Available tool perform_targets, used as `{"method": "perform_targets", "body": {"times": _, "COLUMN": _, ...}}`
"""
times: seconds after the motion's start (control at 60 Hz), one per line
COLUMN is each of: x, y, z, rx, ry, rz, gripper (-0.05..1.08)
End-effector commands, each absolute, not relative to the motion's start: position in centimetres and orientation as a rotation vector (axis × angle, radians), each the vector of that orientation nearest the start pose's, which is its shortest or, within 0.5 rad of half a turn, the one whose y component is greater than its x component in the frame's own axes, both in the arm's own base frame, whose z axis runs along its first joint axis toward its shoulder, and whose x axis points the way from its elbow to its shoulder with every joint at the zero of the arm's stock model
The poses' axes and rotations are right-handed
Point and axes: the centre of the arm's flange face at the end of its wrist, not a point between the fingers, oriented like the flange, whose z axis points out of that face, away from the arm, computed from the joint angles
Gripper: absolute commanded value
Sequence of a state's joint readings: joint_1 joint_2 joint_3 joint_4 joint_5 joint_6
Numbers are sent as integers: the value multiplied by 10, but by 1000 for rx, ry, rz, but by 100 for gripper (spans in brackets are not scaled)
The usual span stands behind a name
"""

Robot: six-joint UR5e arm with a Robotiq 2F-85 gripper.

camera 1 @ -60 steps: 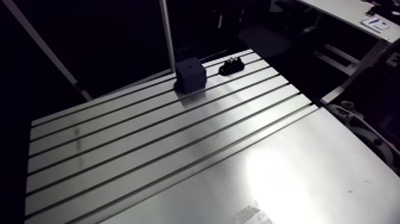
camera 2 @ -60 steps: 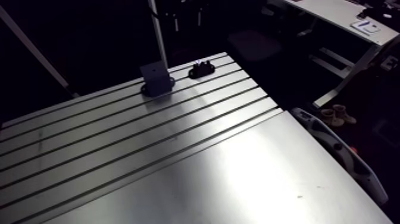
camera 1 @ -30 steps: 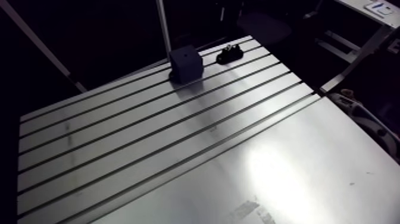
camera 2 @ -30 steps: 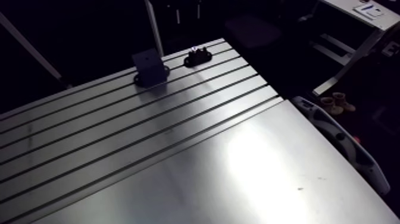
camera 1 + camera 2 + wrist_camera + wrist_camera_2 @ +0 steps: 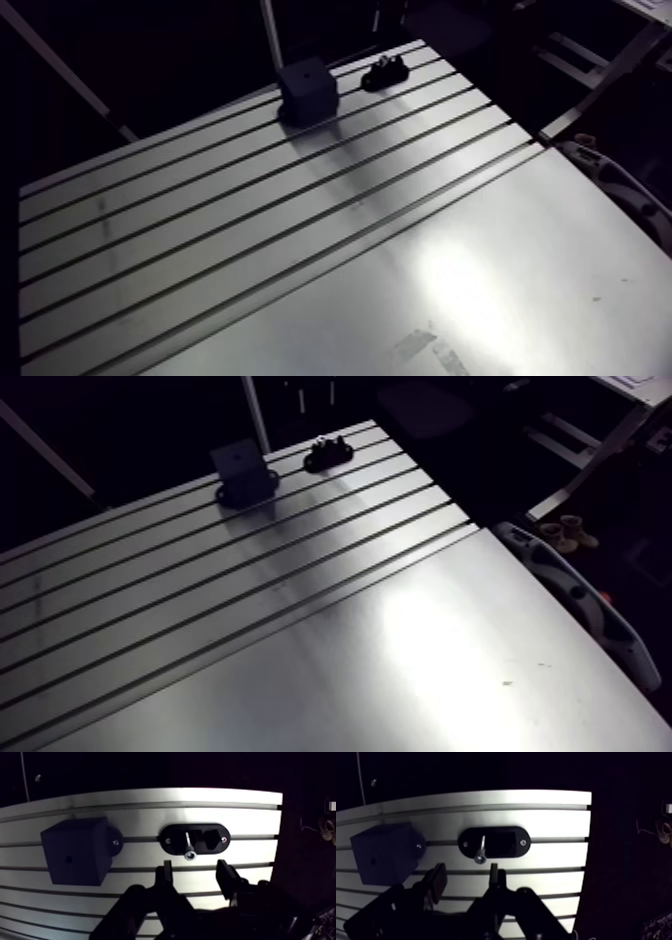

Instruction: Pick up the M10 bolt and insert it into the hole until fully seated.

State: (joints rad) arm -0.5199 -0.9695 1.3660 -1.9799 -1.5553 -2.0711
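Black block [image 5: 75, 858], silver bolt [image 5: 189, 847] (slot-striped table [image 5: 250, 857])

My gripper [image 5: 194, 873] is matte black throughout: two narrow fingers [image 5: 224, 878] with flat inner faces, each set on a thick angular link widening toward my body.

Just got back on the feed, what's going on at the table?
The arm's pincer hangs open above the slotted table, close to the bolt but not touching it. The bolt lies in its black holder, not yet picked up. The dark block with the hole stands beside the holder, apart from it.
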Motion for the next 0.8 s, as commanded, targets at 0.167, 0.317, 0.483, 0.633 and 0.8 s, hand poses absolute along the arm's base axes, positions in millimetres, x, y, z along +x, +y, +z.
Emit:
{"method": "perform_targets", "body": {"times": 0.167, "x": -680, "y": 234, "z": 245, "rx": 28, "ry": 3140, "rz": -17, "gripper": 47}}
{"method": "perform_targets", "body": {"times": 0.317, "x": -680, "y": 234, "z": 240, "rx": 28, "ry": 3132, "rz": -18, "gripper": 47}}
{"method": "perform_targets", "body": {"times": 0.483, "x": -681, "y": 235, "z": 235, "rx": 28, "ry": 3126, "rz": -23, "gripper": 49}}
{"method": "perform_targets", "body": {"times": 0.633, "x": -682, "y": 236, "z": 224, "rx": 30, "ry": 3113, "rz": -35, "gripper": 49}}
{"method": "perform_targets", "body": {"times": 0.8, "x": -682, "y": 236, "z": 219, "rx": 30, "ry": 3107, "rz": -39, "gripper": 49}}
